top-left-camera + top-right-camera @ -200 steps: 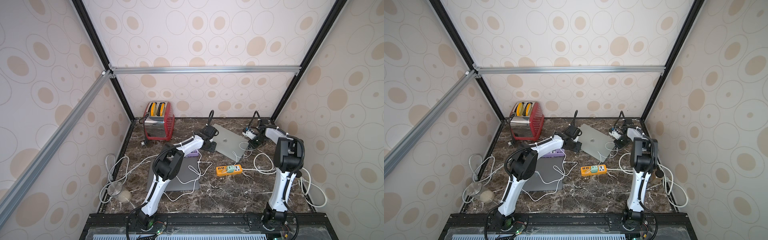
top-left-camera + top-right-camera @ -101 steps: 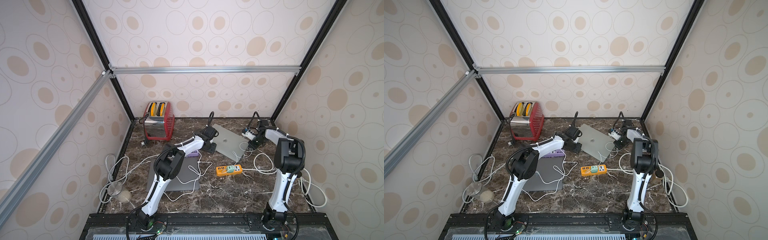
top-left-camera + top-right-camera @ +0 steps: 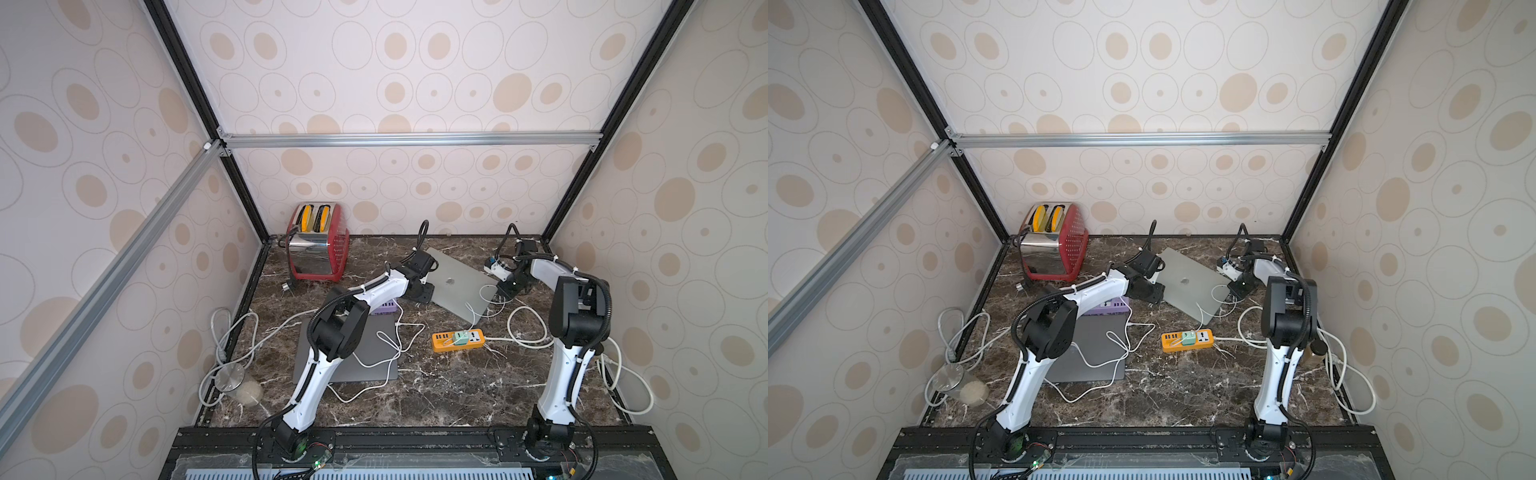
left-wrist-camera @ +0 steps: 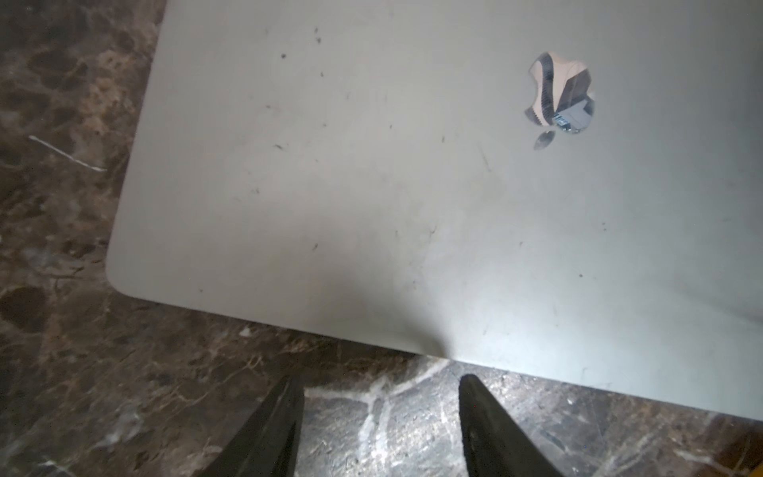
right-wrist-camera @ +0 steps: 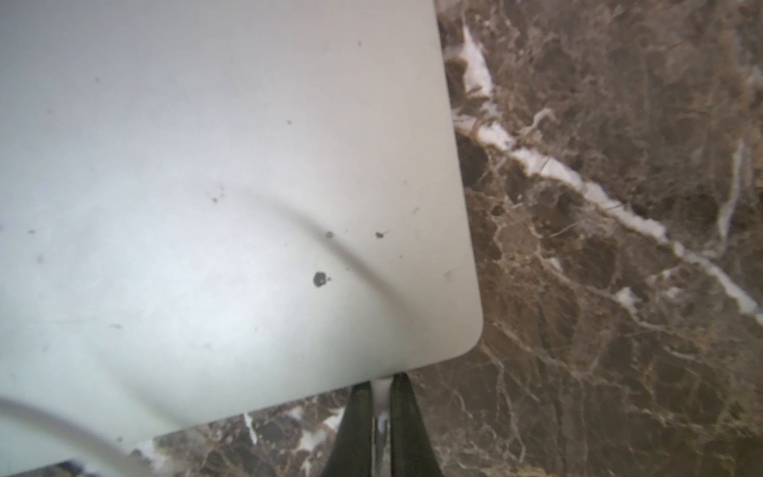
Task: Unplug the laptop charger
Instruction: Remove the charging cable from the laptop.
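A closed silver laptop (image 3: 455, 280) lies at the back middle of the marble table, also filling the left wrist view (image 4: 413, 186) and the right wrist view (image 5: 227, 186). A thin white charger cable (image 3: 471, 313) runs from its right edge to a green adapter (image 3: 459, 337) in an orange power strip (image 3: 457, 340). My right gripper (image 5: 380, 386) is shut on the white charger plug (image 5: 380, 392), which sits against the laptop's edge by a corner; in both top views it shows at the laptop's right side (image 3: 500, 289) (image 3: 1235, 288). My left gripper (image 4: 380, 384) stands open and empty at the laptop's left edge (image 3: 428, 291).
A red toaster (image 3: 318, 245) stands at the back left. A dark grey laptop (image 3: 374, 353) lies under my left arm, with a purple block (image 3: 386, 308) behind it and white cables across it. A jar (image 3: 239, 384) lies front left. Thick white cable loops (image 3: 623, 374) lie along the right wall.
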